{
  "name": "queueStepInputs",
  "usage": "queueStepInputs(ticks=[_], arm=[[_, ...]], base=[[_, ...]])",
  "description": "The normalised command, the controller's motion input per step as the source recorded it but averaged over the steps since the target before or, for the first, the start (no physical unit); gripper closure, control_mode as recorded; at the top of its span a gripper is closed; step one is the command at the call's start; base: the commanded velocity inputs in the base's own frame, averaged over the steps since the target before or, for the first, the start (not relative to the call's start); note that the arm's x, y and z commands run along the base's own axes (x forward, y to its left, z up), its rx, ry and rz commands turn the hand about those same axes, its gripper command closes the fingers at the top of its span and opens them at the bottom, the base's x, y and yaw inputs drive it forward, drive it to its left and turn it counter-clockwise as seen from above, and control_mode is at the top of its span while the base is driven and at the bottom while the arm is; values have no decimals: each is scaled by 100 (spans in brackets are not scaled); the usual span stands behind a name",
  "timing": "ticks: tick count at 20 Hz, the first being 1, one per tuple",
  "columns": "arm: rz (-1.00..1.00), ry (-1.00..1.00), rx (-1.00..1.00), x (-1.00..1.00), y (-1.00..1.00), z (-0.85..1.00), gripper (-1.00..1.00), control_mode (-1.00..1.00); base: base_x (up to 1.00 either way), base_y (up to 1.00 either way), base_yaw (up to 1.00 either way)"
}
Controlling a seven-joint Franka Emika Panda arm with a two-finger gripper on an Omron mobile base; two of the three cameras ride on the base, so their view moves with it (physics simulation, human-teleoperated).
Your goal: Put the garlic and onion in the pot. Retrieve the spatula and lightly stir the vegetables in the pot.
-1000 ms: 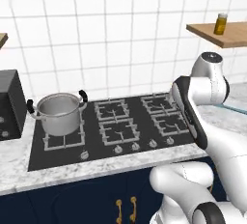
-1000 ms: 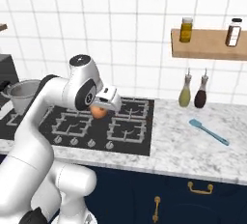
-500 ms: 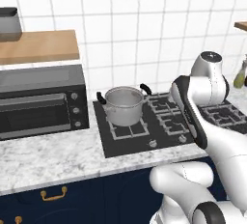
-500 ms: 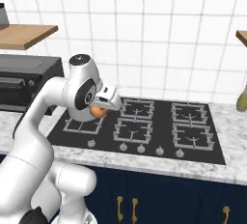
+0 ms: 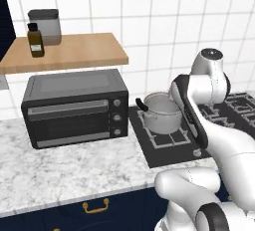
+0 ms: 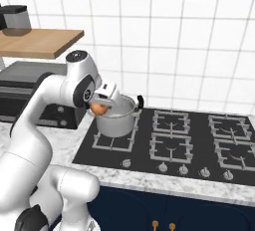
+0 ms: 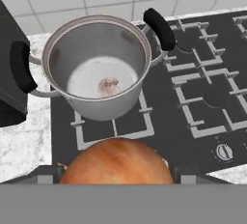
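Onion (image 7: 116, 162) in end effector (image 6: 101, 106), beside pot (image 7: 94, 68)

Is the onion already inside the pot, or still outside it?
Outside. The onion sits in the gripper, short of the pot, whose floor holds one small pale piece.

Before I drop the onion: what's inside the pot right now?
One small pale lump lies on the bottom of the pot, probably the garlic. The near inner wall is hidden by the rim. The onion is held in the gripper.
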Motion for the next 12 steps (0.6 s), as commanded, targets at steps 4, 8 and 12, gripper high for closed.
queueStepInputs(ticks=[4,8,12], arm=[[2,1,0,83,0,26,100,-100],[3,17,0,100,0,-19,100,-100],[1,29,0,99,0,-50,100,-100]], base=[[0,0,0],[0,0,0],[0,0,0]])
